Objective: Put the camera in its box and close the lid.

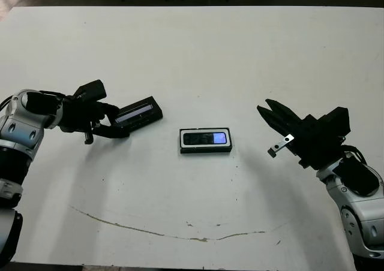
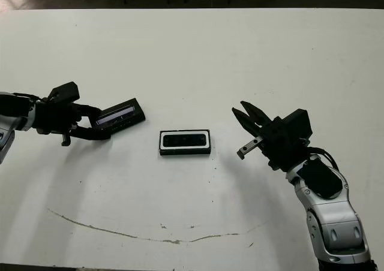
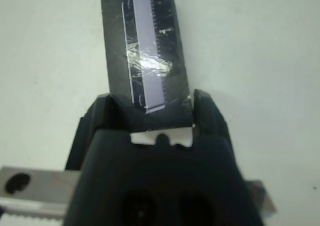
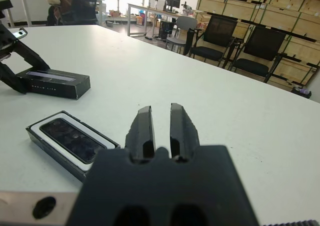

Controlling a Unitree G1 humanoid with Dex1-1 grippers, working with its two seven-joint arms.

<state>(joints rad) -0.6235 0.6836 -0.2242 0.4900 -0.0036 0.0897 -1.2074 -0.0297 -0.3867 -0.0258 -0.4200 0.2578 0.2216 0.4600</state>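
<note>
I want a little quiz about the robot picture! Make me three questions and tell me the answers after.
1. True or false: the camera already lies inside the box.
2. Which gripper holds the lid? A) left gripper B) right gripper C) neither
3. Fill in: the lid is not yet on the ____.

Key:
1. True. The camera sits in the white-lined box at the middle of the table.
2. A. The left jaws clamp one end of the lid; the right gripper holds nothing.
3. box. It lies open, camera showing.
</note>
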